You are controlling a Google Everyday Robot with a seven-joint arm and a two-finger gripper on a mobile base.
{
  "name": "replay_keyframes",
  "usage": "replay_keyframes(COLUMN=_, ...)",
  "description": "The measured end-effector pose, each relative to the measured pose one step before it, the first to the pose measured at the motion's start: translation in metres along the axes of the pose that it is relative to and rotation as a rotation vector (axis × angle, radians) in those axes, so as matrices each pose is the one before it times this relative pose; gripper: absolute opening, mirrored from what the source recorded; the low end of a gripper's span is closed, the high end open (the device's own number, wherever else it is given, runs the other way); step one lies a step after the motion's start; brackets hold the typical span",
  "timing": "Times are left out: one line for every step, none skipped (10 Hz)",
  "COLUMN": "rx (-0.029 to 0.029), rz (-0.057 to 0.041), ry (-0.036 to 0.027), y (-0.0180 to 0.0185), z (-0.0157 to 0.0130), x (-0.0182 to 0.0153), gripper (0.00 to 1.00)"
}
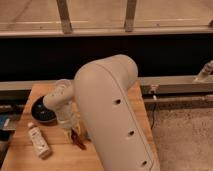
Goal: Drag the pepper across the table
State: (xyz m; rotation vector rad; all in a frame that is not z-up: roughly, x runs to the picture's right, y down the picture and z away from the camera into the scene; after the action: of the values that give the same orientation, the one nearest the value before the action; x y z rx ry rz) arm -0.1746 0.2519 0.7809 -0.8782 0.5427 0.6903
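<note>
Hanging low over the wooden table (56,161), the hand (70,129) sits at the pepper (78,141); I cannot tell its grip.

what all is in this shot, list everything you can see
table: one, light wood, lower left of the view
pepper: one, dark red-brown, on the table right by the gripper
bottle: one, white, lying on the table left of the pepper
round dish: one, black, on the table behind the bottle
blue item: one, blue, at the left edge past the table, mostly cut off, cannot tell what it is
floor: one, speckled grey, right of the table
arm: one, beige, over the middle of the table, hiding much of it
gripper: one, beige, low over the table at the pepper's upper end
</note>
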Motion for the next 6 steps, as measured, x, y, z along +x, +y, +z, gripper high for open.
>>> replay_keyframes(rx=0.00062, rz=-0.00817, ry=-0.01804, y=0.00010, z=-0.00381, x=-0.00490, gripper=0.00)
replay_keyframes(rx=0.00446, rz=-0.01090, ry=-0.01860, y=0.00082, z=-0.00472, x=-0.00597, gripper=0.00)
replay_keyframes(rx=0.00722, rz=-0.01289, ry=-0.01888, y=0.00115, z=-0.00598, x=-0.00662, gripper=0.00)
replay_keyframes(rx=0.00575, rz=-0.00939, ry=-0.01172, y=0.00109, z=-0.00395, x=-0.00461, gripper=0.00)
replay_keyframes(rx=0.00422, rz=-0.00773, ry=-0.00704, y=0.00128, z=-0.00254, x=-0.00290, gripper=0.00)
replay_keyframes(rx=0.00261, rz=-0.00590, ry=-0.01046, y=-0.00059, z=-0.00337, x=-0.00319, gripper=0.00)
